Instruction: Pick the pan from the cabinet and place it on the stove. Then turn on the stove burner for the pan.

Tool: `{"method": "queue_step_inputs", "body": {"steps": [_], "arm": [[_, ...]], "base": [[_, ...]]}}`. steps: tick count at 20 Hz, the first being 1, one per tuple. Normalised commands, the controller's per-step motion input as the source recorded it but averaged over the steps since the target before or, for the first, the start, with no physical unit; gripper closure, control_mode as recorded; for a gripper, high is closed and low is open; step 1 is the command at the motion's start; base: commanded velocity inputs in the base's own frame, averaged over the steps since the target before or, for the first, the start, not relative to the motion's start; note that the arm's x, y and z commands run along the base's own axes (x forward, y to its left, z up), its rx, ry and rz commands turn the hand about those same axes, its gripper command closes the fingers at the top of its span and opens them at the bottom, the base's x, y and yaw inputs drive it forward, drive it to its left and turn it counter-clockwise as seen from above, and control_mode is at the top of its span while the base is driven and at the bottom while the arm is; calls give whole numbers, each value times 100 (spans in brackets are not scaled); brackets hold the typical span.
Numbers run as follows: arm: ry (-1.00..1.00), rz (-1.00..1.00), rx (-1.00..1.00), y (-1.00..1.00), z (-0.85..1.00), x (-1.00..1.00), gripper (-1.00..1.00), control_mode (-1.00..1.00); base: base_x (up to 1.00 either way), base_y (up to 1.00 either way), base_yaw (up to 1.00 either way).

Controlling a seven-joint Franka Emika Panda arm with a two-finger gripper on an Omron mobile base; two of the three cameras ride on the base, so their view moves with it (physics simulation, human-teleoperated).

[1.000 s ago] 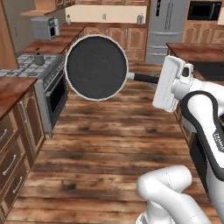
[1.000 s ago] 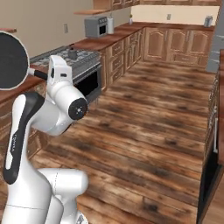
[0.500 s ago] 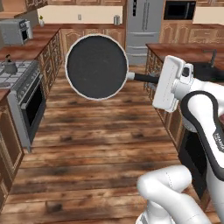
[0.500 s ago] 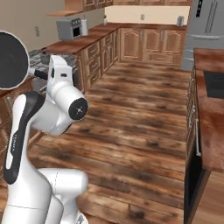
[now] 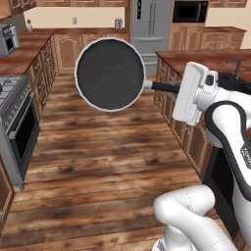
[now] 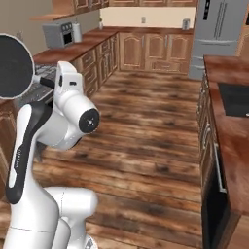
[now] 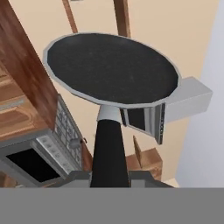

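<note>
one pan [image 5: 111, 74], one stove [image 5: 14, 127], one refrigerator [image 5: 150, 27], one toaster oven [image 6: 57, 35]

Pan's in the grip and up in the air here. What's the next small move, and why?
Probably carry the pan toward the stove. The gripper is shut on the handle, holding the pan in mid-air over the wooden floor, while the stove sits off to the left, so the placement isn't done yet.

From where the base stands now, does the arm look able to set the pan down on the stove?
Probably not yet. The gripper is shut on the pan by its handle, held up over open floor, while the stove sits off at the left edge of the left base view. Nothing blocks the way, but the base likely must drive closer.
</note>
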Motion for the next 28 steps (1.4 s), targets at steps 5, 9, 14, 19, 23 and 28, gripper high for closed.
{"method": "queue_step_inputs", "body": {"steps": [5, 9, 14, 19, 23, 28], "arm": [[0, 0, 0, 0, 0, 0, 100, 100], [0, 0, 0, 0, 0, 0, 100, 100], [0, 0, 0, 0, 0, 0, 100, 100], [0, 0, 0, 0, 0, 0, 100, 100], [0, 0, 0, 0, 0, 0, 100, 100], [0, 0, 0, 0, 0, 0, 100, 100]], "base": [[67, 61, -5], [60, 61, 0], [47, 18, 6], [43, 0, 15], [45, 1, 18], [47, 0, 23]]}}
